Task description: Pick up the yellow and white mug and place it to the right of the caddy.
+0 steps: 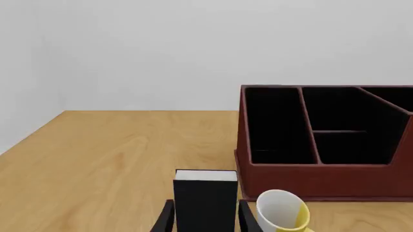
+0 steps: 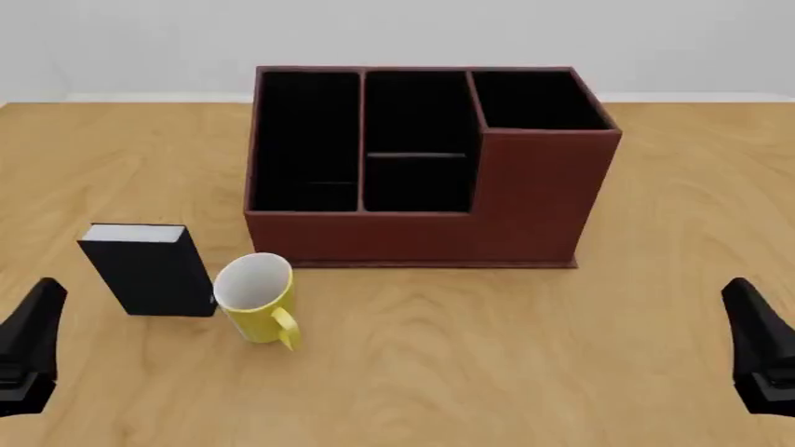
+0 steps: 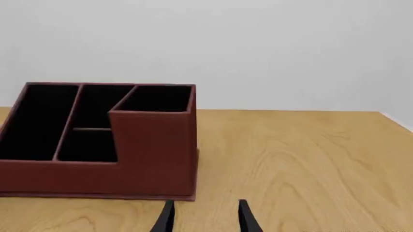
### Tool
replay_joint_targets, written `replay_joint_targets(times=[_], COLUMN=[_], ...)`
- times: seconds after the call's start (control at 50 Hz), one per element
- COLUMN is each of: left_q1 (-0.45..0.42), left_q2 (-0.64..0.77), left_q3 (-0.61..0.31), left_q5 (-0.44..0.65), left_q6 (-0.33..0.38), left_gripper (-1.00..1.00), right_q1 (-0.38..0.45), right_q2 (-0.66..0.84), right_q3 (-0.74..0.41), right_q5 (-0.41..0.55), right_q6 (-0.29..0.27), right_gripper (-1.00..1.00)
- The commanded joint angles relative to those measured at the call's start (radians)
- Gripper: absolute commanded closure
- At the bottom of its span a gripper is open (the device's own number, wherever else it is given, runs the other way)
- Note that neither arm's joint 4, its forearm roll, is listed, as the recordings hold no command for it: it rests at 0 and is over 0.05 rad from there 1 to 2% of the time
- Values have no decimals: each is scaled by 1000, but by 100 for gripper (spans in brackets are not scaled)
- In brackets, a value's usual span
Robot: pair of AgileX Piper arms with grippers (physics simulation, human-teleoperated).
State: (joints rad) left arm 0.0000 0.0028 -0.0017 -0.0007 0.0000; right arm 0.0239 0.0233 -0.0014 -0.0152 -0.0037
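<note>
The yellow and white mug (image 2: 257,298) stands on the table just in front of the caddy's left front corner, its handle turned toward the near side; the left wrist view also shows the mug (image 1: 282,211). The caddy (image 2: 423,168) is a large red-brown box with black compartments at the table's middle, also seen as the caddy (image 1: 322,140) and the caddy (image 3: 96,145). My left gripper (image 2: 28,349) hovers open at the near left, well short of the mug. My right gripper (image 2: 761,349) hovers open at the near right, empty. Both sets of fingers, left gripper (image 1: 205,218) and right gripper (image 3: 205,220), hold nothing.
A small black book-like block (image 2: 149,270) with a white top stands just left of the mug, almost touching it; in the left wrist view the black block (image 1: 205,198) sits straight ahead of the fingers. Bare wooden tabletop (image 2: 671,279) lies right of the caddy.
</note>
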Motion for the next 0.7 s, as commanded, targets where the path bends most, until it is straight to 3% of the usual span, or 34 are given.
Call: replay_joint_targets(times=[0.02,0.18,0.22,0.32,0.36,0.38,0.42,0.7], left_q1=[0,0,0,0,0,0,0,0], left_q2=[4,4,4,4,4,4,4,4], left_q3=[-3,-3,-3,-3,-3,-3,-3,-3], left_q5=[-1,-1,-1,-1,-1,-1,-1,-1], left_q6=[0,0,0,0,0,0,0,0], left_gripper=[-100,-100,-100,-100,-100,-100,-100,-100], right_q1=[-12,-14,23,86,114,221,239,335], right_q2=[-19,-22,-3,132,100,70,26,105], right_q3=[-5,-11,-24,-21,-35,-41,-40,-31], right_q5=[25,23,51,-33,-4,28,52,8], right_q6=[-2,-7,7,39,7,-41,-71,-93], right_gripper=[-100,-100,-100,-100,-100,-100,-100,-100])
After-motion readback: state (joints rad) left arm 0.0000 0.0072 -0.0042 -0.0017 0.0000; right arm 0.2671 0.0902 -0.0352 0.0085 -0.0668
